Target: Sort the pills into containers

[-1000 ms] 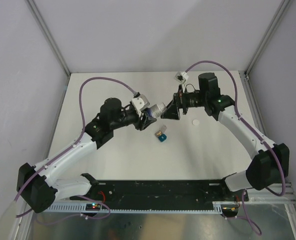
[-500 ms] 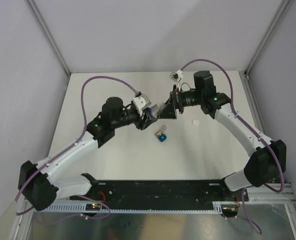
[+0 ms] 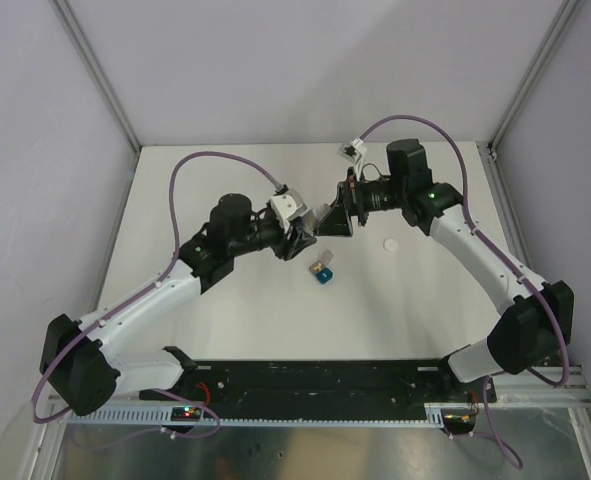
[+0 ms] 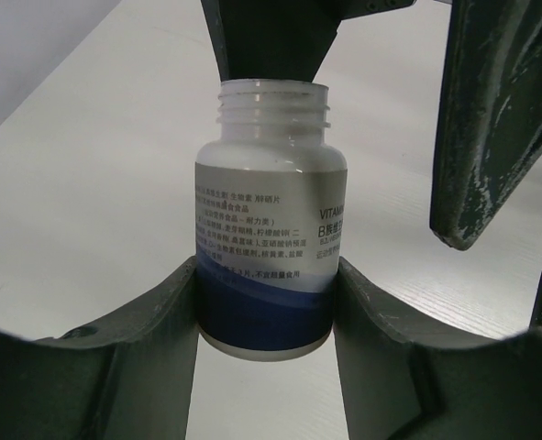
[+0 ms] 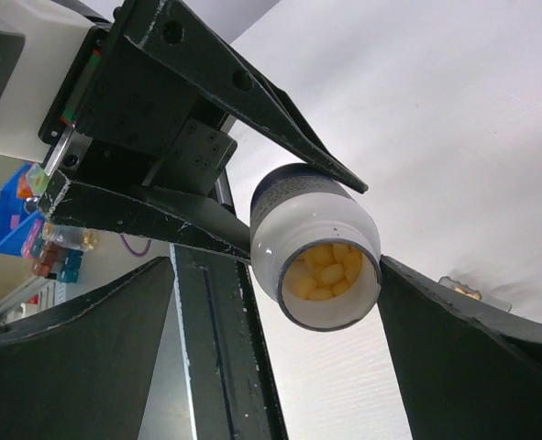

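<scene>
Now nearer together: left hand [image 4: 263, 284] pinching uncapped bottle [image 4: 271, 220], right hand [image 5: 278, 302] spread around its mouth. Risk of bumping, spilling pills [image 5: 326, 270] across tabletop [image 3: 425, 290].

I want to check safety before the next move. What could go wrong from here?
1. The bottle is uncapped and the pills sit near its mouth; more tilt in the left gripper could spill them.
2. The right gripper is open, its fingers on either side of the mouth; a bump might knock the bottle loose.
3. The containers are tiny and off to one side, so a pour may miss.
</scene>
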Action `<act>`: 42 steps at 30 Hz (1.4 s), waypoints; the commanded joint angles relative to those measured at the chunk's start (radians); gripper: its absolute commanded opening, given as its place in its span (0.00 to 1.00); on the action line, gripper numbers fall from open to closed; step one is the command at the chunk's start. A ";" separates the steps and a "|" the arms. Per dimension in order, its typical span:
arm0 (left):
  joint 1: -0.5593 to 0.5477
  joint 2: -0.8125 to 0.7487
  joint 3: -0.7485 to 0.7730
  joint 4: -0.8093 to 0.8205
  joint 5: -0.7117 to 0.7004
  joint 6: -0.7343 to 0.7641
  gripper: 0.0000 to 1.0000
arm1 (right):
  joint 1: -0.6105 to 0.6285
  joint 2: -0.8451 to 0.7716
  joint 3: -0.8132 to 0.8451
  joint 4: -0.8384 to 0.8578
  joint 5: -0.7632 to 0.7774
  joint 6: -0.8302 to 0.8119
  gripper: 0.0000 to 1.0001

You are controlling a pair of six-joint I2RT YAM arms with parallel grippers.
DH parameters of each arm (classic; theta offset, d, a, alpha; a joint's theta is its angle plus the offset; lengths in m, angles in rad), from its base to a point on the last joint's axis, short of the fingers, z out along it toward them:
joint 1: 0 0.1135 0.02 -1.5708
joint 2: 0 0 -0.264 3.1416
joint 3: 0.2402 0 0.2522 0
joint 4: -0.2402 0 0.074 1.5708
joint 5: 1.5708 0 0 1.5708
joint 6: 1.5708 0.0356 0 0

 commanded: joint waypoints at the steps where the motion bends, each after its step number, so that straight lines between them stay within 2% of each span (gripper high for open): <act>1: -0.003 0.018 0.022 0.018 -0.054 0.032 0.00 | 0.030 -0.064 0.068 -0.025 -0.057 -0.032 0.95; 27: -0.011 0.035 0.021 -0.029 -0.063 0.052 0.00 | 0.037 -0.080 0.095 -0.102 -0.026 -0.103 0.94; 32: -0.011 0.020 0.016 -0.030 -0.067 0.054 0.00 | 0.025 -0.090 0.092 -0.138 0.029 -0.156 0.95; 42: -0.004 -0.028 -0.006 -0.024 -0.053 0.051 0.00 | -0.074 -0.164 0.048 -0.199 0.217 -0.261 0.99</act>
